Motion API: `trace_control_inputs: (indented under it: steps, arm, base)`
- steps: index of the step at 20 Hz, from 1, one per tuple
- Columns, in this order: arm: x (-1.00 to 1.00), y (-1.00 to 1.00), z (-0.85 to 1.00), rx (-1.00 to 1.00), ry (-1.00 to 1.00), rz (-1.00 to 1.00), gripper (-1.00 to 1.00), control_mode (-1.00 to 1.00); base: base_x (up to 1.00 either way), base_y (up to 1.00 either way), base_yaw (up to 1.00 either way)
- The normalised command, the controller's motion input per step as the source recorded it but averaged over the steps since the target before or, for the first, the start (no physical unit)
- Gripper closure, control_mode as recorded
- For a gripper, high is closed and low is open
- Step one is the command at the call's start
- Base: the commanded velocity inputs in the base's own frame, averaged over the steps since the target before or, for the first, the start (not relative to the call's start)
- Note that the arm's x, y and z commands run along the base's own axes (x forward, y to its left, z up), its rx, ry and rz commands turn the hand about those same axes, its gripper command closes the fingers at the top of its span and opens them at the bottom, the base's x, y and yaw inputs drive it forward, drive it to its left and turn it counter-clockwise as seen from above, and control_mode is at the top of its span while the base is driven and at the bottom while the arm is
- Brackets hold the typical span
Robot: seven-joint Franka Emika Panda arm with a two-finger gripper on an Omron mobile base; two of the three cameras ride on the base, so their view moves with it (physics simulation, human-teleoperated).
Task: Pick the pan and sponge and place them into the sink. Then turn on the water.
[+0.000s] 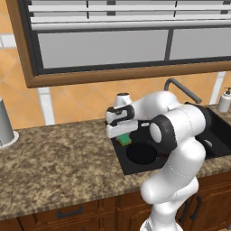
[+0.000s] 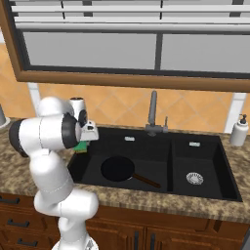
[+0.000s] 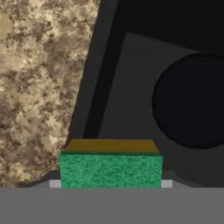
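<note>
Green-topped sponge [image 3: 110, 168] sits clamped in my hand [image 1: 121, 131] over the sink [image 2: 205, 161] edge, so releasing drops it beside the pan [image 2: 117, 168].

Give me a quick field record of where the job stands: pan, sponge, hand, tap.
pan: lying in the wide basin of the sink, handle toward the divider
sponge: held in the hand, above the basin's left edge, not yet released
hand: closed on the sponge, over the sink's left rim
tap: no stream visible
left to do: drop sponge, turn on water
</note>
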Motion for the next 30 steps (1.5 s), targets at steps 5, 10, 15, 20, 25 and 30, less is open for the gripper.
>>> trace_control_inputs:
  steps: [5, 10, 15, 20, 25, 30]
  arm:
    - [0.1, -0.81, -0.02, 0.02, 0.04, -0.28, 1.0, -1.0]
    - [0.57, -0.27, -0.3, 0.02, 0.0, -0.17, 1.0, -1.0]
    - [0.63, -0.15, -0.53, 0.03, 0.0, -0.03, 1.0, -1.0]
    - [0.06, -0.61, -0.55, 0.05, 0.0, -0.04, 1.0, -1.0]
    - [0.01, -0.25, -0.45, 0.01, 0.0, -0.04, 1.0, -1.0]
    - [0.02, 0.0, -0.45, 0.0, 0.0, -0.03, 1.0, -1.0]
  base:
    - [0.0, 0.0, 0.0]
    - [0.0, 0.0, 0.0]
    - [0.0, 0.0, 0.0]
    - [0.0, 0.0, 0.0]
    - [0.0, 0.0, 0.0]
    - [0.0, 0.0, 0.0]
